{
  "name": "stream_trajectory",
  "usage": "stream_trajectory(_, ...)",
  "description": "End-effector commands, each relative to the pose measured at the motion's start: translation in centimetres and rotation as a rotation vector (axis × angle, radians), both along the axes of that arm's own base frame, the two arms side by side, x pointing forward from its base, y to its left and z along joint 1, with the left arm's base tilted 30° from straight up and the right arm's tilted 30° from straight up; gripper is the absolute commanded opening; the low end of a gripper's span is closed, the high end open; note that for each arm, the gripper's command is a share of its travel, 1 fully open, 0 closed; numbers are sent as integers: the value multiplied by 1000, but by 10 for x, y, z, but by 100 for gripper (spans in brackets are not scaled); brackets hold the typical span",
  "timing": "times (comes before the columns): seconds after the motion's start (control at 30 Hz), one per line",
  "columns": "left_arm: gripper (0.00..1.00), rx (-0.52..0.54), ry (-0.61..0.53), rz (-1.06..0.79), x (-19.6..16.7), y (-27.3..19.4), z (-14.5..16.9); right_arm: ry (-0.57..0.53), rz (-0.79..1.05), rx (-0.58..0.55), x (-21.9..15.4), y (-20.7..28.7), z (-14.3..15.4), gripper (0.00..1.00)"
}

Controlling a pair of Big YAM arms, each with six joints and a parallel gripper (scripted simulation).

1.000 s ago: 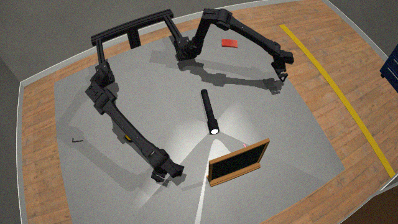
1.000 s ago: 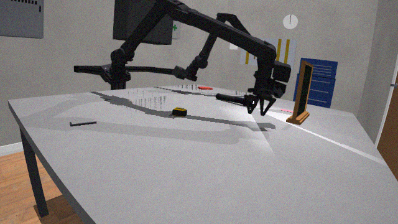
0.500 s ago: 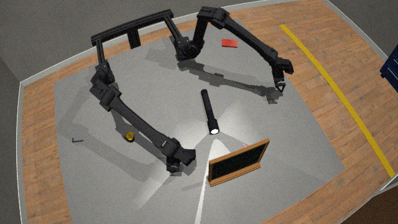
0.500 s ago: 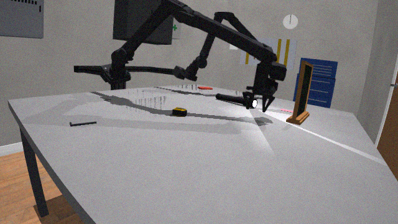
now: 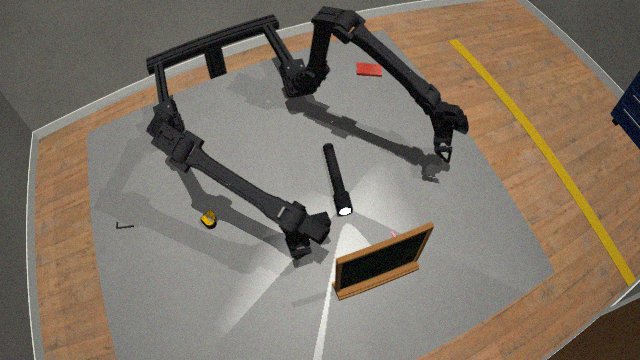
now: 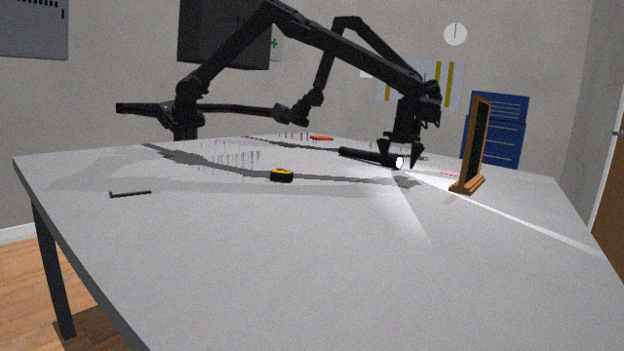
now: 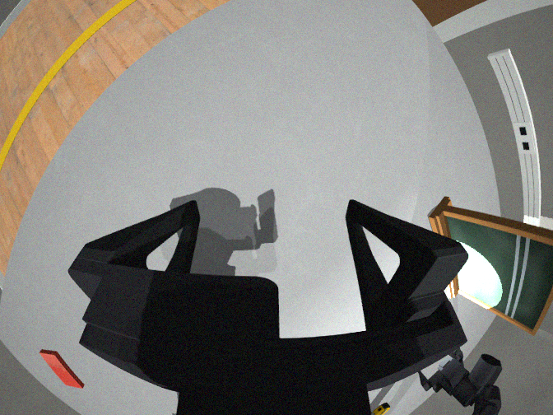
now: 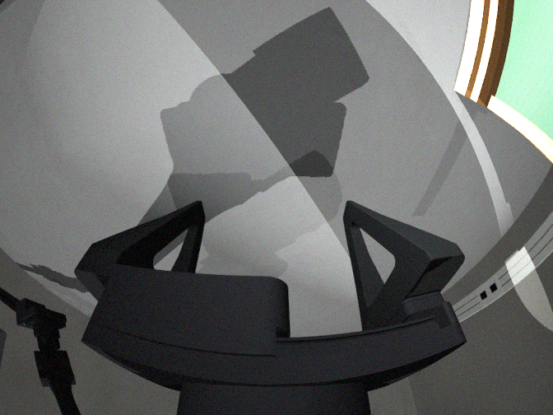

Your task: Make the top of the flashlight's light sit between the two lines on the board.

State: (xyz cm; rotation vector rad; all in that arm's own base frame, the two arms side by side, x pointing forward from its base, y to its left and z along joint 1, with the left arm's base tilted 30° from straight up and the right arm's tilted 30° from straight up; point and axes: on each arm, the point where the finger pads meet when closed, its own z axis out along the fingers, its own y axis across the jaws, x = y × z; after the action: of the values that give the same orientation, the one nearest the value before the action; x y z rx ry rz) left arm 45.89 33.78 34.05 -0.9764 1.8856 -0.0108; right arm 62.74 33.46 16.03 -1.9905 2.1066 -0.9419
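Observation:
The black flashlight (image 5: 334, 172) (image 6: 366, 155) lies on the table, lit, its head toward the board (image 5: 382, 262) (image 6: 479, 141) (image 7: 536, 277) (image 8: 531, 53). The wood-framed board stands upright. The left wrist view shows a bright light patch (image 7: 482, 277) on its lower part; the patch's top edge is just below the lower of the two pale lines (image 7: 518, 268). My left gripper (image 5: 444, 156) (image 7: 272, 208) is open and empty above the table, on the red block's side of the flashlight. My right gripper (image 5: 299, 256) (image 6: 398, 162) (image 8: 274, 209) is open and empty, low over the table, beside the flashlight's head and the board.
A yellow tape measure (image 5: 208, 219) (image 6: 282, 175) and a dark hex key (image 5: 124, 226) (image 6: 131, 194) lie on the right arm's side. A red block (image 5: 369, 69) (image 6: 322, 137) (image 7: 61, 368) lies near the left arm's base. A small pink item (image 5: 393, 233) (image 6: 449, 174) lies before the board.

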Motion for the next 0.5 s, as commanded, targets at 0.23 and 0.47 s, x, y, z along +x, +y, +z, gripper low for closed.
stream_trajectory(0.23, 100, 191, -92, -136, 29, -62, 57, 95, 309, -94, -50, 83, -25, 95)
stream_trajectory(0.47, 100, 282, -146, -222, 46, -106, 82, 164, 468, -162, -79, 119, -51, 95)
